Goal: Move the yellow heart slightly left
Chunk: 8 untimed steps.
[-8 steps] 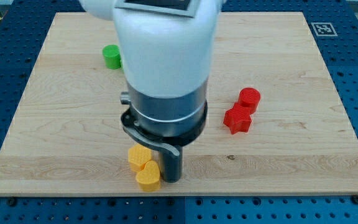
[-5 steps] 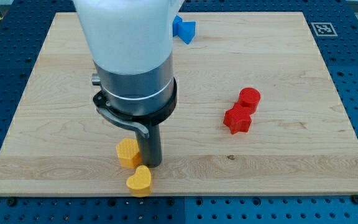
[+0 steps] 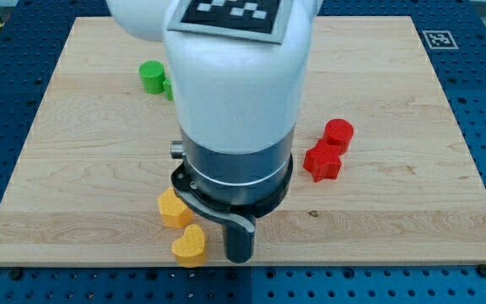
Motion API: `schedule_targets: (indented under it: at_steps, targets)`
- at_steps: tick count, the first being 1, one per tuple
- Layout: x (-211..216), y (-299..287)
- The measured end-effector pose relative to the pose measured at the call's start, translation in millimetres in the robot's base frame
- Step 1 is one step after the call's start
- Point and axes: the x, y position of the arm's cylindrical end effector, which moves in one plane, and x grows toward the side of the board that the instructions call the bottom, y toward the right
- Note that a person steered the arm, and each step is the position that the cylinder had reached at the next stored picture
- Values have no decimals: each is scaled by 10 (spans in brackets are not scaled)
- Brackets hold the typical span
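The yellow heart [image 3: 190, 246] lies near the board's bottom edge, left of centre. A second yellow block [image 3: 174, 208], with several straight sides, sits just above and left of it. My tip [image 3: 240, 257] rests on the board to the right of the heart, a small gap away, not touching it. The arm's large white and grey body hangs over the middle of the board and hides what is behind it.
A green block [image 3: 151, 77] sits at the upper left, partly behind the arm. A red cylinder [image 3: 338, 134] and a red star-like block [image 3: 321, 161] touch each other at the right. The wooden board [image 3: 445, 194] ends just below the heart.
My tip pushed between the yellow blocks, shifting both left and parting them, then moved right and down to the heart's right side. The arm now hides the blue block and uncovers the green one.
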Motion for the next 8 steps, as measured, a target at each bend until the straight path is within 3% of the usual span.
schedule_targets:
  at_steps: [5,8]
  targets:
    - [-35,-549]
    - [-640,-716]
